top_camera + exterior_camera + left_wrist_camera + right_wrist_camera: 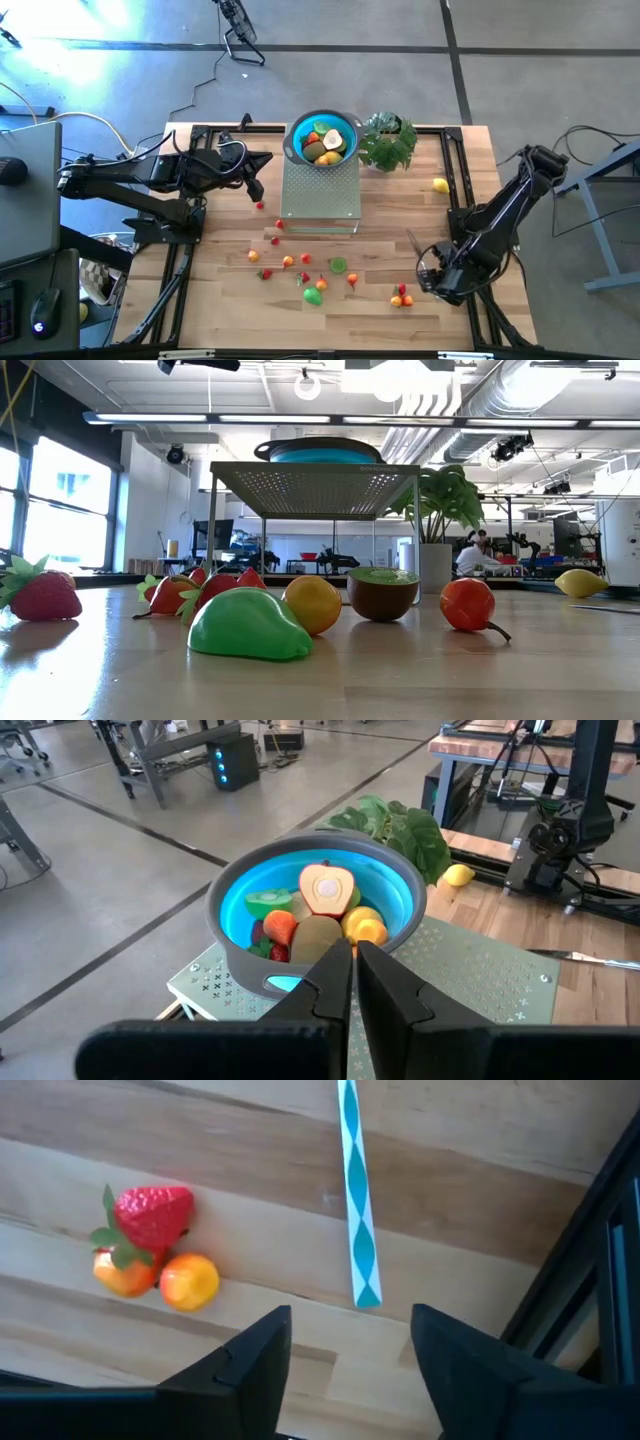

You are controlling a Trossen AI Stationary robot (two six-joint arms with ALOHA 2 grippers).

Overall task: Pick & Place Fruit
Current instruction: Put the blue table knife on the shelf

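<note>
From above, on a wooden table (220, 310), a blue bowl (322, 137) holding several toy fruits sits at the far edge of a perforated metal stand (320, 190), with a leafy plant (390, 142) just beside it. More fruit (305, 275) lies scattered on the near half of the table, a lemon (440, 184) lies alone toward the right side, and a small cluster (401, 296) sits near the right gripper (432, 280), which is low over the table's near right corner. The left gripper (256, 190) hangs left of the stand, above a red fruit (261, 205). At table height, a green pear (250, 626), an orange (312, 603), a halved kiwi (383, 592), strawberries (40, 592) and a red-orange fruit (467, 603) lie in a row before the stand. From the left wrist, the left gripper (354, 975) has its fingers pressed together and empty, pointing at the bowl, where a halved apple (326, 888) rests on top. From the right wrist, the right gripper (350, 1355) has its fingers spread and empty above bare wood, with a strawberry and two orange fruits (150, 1245) off to one side and a teal-and-white striped strip (356, 1200) ahead.
</note>
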